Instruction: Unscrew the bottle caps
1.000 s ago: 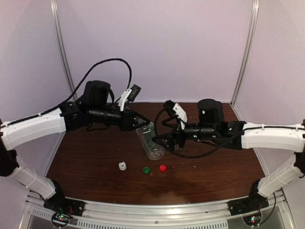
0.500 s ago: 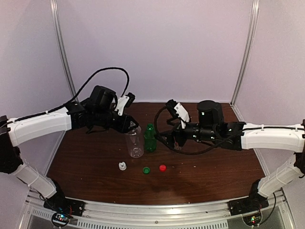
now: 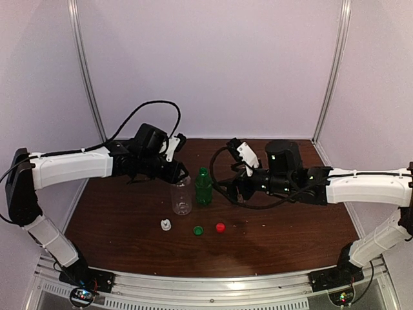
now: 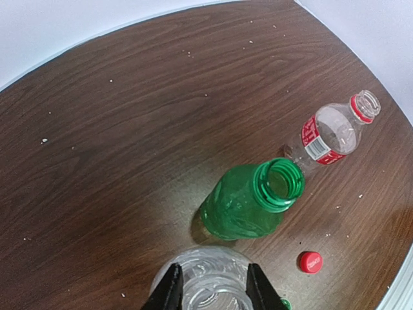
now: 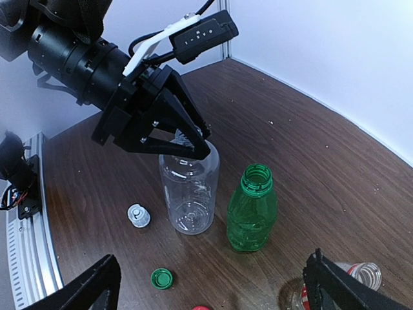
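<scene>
One hand (image 4: 213, 285) tight on clear bottle (image 5: 189, 197)

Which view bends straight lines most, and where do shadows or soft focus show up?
Left wrist view: the table edge bows into a curve, and the green bottle drops a dark shadow at its base. Right wrist view: the right gripper looms dark and soft at the bottom corners. Top external view: even light, the red cap a mere dot.
</scene>
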`<action>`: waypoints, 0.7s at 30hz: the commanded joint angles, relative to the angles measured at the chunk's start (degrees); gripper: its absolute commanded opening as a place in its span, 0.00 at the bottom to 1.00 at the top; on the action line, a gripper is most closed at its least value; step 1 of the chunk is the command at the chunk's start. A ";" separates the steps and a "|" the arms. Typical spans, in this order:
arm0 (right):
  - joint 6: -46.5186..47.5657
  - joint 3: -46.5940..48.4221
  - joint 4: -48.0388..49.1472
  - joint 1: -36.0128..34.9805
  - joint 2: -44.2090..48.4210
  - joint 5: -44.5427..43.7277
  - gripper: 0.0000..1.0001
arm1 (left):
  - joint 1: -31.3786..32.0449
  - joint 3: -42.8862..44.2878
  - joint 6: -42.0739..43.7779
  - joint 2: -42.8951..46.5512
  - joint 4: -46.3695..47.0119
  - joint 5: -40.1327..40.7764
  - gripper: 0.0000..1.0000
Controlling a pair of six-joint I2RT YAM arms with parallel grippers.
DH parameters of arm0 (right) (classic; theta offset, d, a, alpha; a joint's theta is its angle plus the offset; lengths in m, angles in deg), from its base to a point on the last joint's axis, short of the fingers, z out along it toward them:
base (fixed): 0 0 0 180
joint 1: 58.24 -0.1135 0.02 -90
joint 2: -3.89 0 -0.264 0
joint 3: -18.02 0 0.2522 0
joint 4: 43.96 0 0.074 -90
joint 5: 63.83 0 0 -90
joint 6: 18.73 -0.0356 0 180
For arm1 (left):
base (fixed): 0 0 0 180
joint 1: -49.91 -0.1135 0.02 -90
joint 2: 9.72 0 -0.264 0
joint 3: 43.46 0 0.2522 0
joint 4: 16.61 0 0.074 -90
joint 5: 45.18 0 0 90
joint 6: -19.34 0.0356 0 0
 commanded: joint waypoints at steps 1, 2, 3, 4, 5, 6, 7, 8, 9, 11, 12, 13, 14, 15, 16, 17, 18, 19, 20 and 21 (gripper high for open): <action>-0.19 -0.52 0.10 0.32 1.10 -2.10 1.00 | -0.31 -1.23 -0.10 -0.05 4.09 1.24 0.12; -0.19 -0.54 0.18 0.32 1.01 -2.06 1.00 | -0.31 -1.57 -0.11 0.08 4.22 3.07 0.15; -0.19 -0.52 0.19 0.28 0.86 -2.01 1.00 | -0.31 -1.85 -0.10 0.17 4.28 3.48 0.17; -0.11 -0.44 0.19 0.33 0.77 -1.94 1.00 | -0.31 -2.12 0.02 0.31 4.27 3.80 0.18; -0.10 -0.43 0.19 0.32 0.72 -1.93 1.00 | -0.31 -2.43 0.14 0.49 4.37 4.09 0.19; -0.10 -0.43 0.19 0.33 0.64 -1.98 1.00 | -0.31 -2.81 0.21 0.68 4.38 4.39 0.21; -0.10 -0.43 0.19 0.39 0.63 -1.99 1.00 | -0.31 -3.08 0.34 0.84 4.48 4.70 0.22; -0.10 -0.43 0.18 0.41 0.63 -1.95 1.00 | -0.31 -3.23 0.42 1.01 4.50 5.03 0.23; -0.11 -0.43 0.19 0.41 0.63 -1.99 1.00 | -0.31 -3.33 0.45 1.13 4.32 5.25 0.24; -0.10 -0.48 0.18 0.41 0.63 -2.08 1.00 | -0.32 -3.51 0.61 1.46 4.24 5.28 0.28; -0.10 -0.52 0.19 0.41 0.63 -2.06 1.00 | -0.31 -3.64 0.61 1.69 4.20 5.35 0.31; -0.10 -0.52 0.14 0.41 0.63 -2.04 1.00 | -0.31 -3.69 0.59 1.87 4.16 5.22 0.34; -0.18 -0.52 0.11 0.41 0.63 -2.09 1.00 | -0.31 -3.70 0.61 2.15 4.05 5.15 0.38; -0.19 -0.52 0.10 0.34 0.63 -2.09 1.00 | -0.31 -3.74 0.61 2.39 4.07 5.18 0.41; -0.19 -0.52 0.10 0.40 0.63 -2.06 1.00 | -0.31 -3.78 0.61 2.72 4.01 5.11 0.44; -0.26 -0.52 0.08 0.41 0.63 -2.14 1.00 | -0.31 -3.79 0.61 3.00 3.95 5.12 0.47; -0.27 -0.56 0.02 0.41 0.71 -2.11 1.00 | -0.31 -3.79 0.65 3.27 3.83 5.14 0.50; -0.28 -0.53 0.01 0.39 0.80 -2.11 1.00 | -0.31 -3.72 0.69 3.62 3.81 5.22 0.53; -0.34 -0.52 -0.03 0.41 0.87 -2.24 1.00 | -0.31 -3.70 0.64 3.73 3.72 5.33 0.56; -0.36 -0.44 -0.11 0.41 0.97 -2.26 1.00 | -0.31 -3.66 0.69 4.06 3.57 5.30 0.59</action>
